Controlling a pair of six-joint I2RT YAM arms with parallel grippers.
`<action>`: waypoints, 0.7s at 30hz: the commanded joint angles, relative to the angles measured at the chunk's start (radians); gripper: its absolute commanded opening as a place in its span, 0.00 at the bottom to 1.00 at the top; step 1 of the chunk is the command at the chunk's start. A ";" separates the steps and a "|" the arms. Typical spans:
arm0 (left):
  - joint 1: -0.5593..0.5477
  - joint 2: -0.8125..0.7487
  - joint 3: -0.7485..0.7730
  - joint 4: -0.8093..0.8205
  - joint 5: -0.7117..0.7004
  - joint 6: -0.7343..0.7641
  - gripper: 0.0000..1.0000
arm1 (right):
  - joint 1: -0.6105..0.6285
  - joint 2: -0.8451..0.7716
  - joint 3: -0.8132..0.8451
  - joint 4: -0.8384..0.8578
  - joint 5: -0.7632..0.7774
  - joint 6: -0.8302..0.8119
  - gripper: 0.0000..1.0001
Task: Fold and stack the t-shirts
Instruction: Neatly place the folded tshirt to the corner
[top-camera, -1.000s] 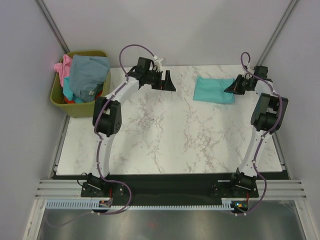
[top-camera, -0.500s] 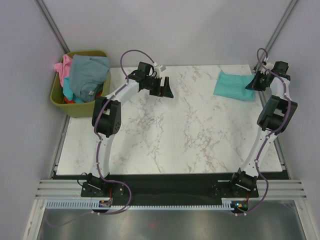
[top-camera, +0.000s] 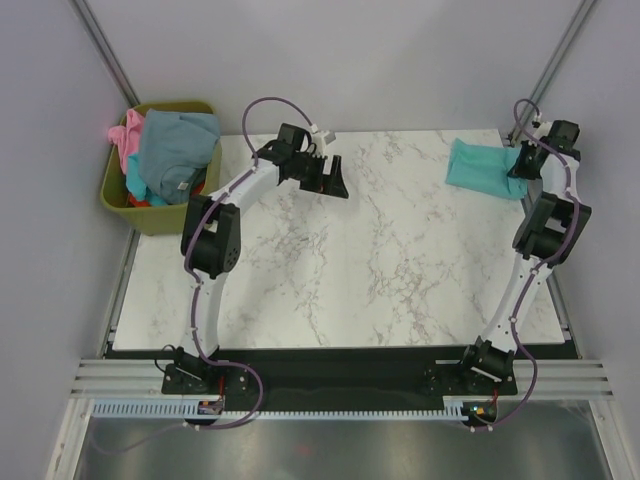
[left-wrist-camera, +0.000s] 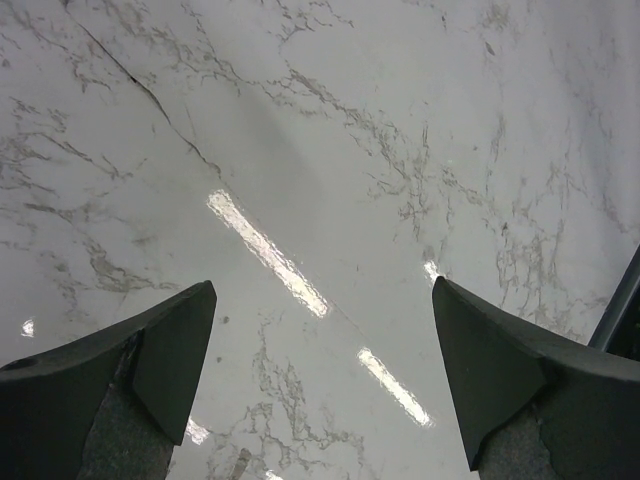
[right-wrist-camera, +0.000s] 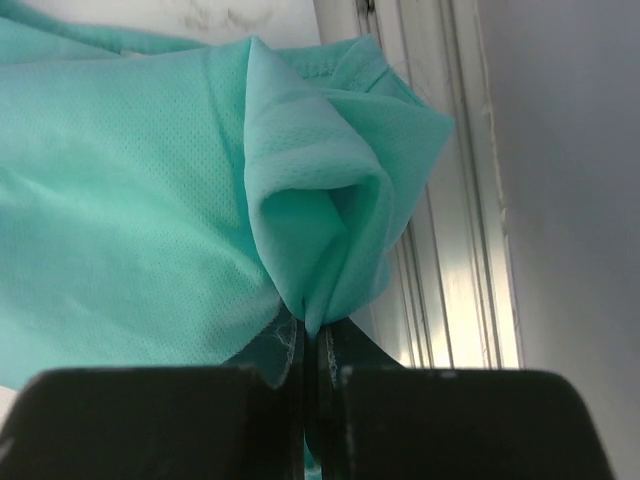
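The bench (top-camera: 350, 260) is a white marble slab with grey veining, glossy enough to show streaks of reflected light. A folded teal t-shirt (top-camera: 482, 168) lies at its far right corner. The shirt's right-hand end is bunched upward beside the bench's edge, and the rest lies flat.

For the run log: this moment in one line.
right hand shut on teal t-shirt, far-right table corner | left hand open, empty | other t-shirts in olive bin

Lab cell: grey panel walls (top-camera: 350, 60), aluminium rail (top-camera: 110, 380), marble tabletop (top-camera: 380, 260).
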 joint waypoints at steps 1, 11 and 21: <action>-0.025 -0.056 -0.010 -0.011 -0.022 0.052 0.97 | 0.009 0.045 0.099 0.079 0.060 0.003 0.00; -0.065 -0.084 -0.039 -0.032 -0.072 0.089 0.98 | 0.047 0.119 0.177 0.176 0.103 0.028 0.00; -0.079 -0.099 -0.054 -0.041 -0.092 0.103 0.99 | 0.058 0.111 0.168 0.216 0.072 0.030 0.00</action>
